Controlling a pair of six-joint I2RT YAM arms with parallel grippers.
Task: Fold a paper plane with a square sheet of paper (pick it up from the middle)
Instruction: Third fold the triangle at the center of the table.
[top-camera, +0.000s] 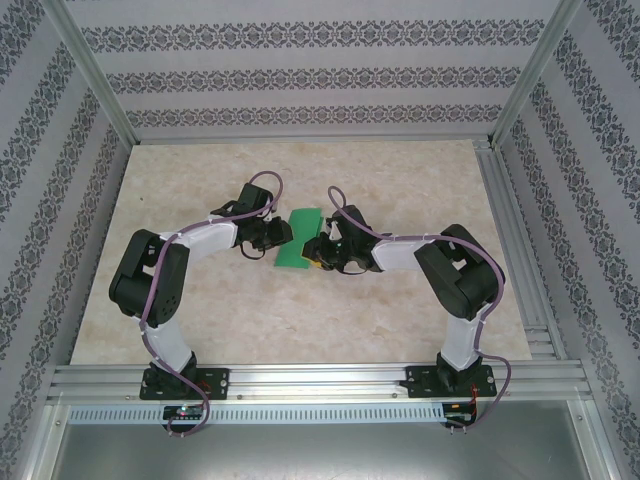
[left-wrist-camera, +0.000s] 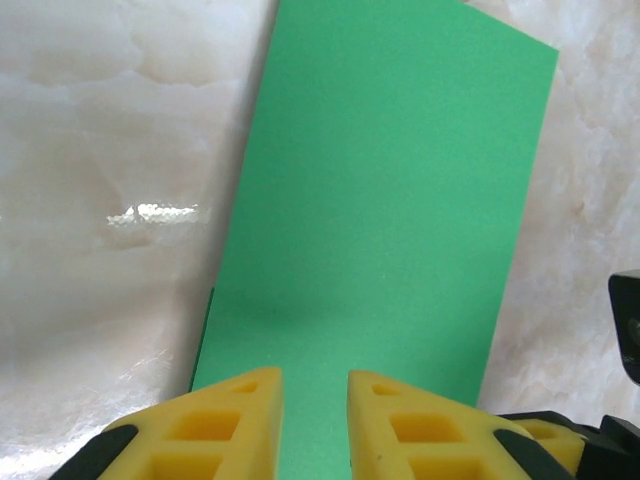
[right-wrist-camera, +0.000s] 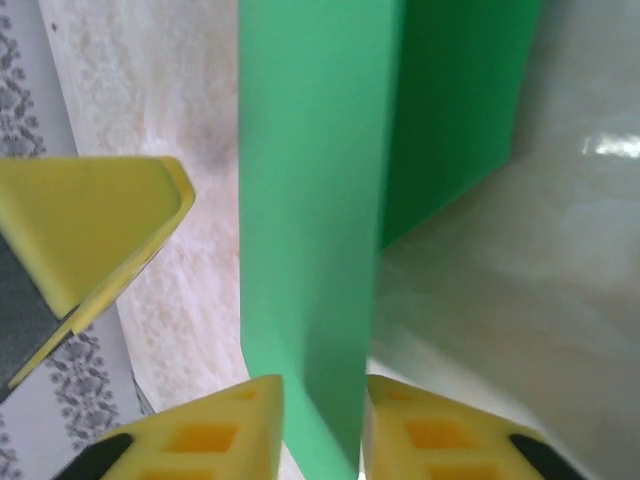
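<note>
Progress: early. The square sheet of paper (top-camera: 298, 238) lies doubled into a narrow rectangle on the worktop (top-camera: 400, 180). Nose and wing folds appear outstanding. Both arms bend inward, wrists low. At the sheet's right edge the right pincer (right-wrist-camera: 322, 385) is closing on an upturned layer. At its left edge the left pincer (left-wrist-camera: 315, 375) stands nearly together, gripping nothing

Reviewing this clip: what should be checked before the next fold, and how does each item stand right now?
1. Paper pinched by right end effector: not yet.
2. Left end effector gripping paper: no; the sheet shows face-on between its fingers.
3. Paper folded double: ok.
4. Paper away from table edges: ok.
5. Fold edges aligned: cannot tell.
</note>
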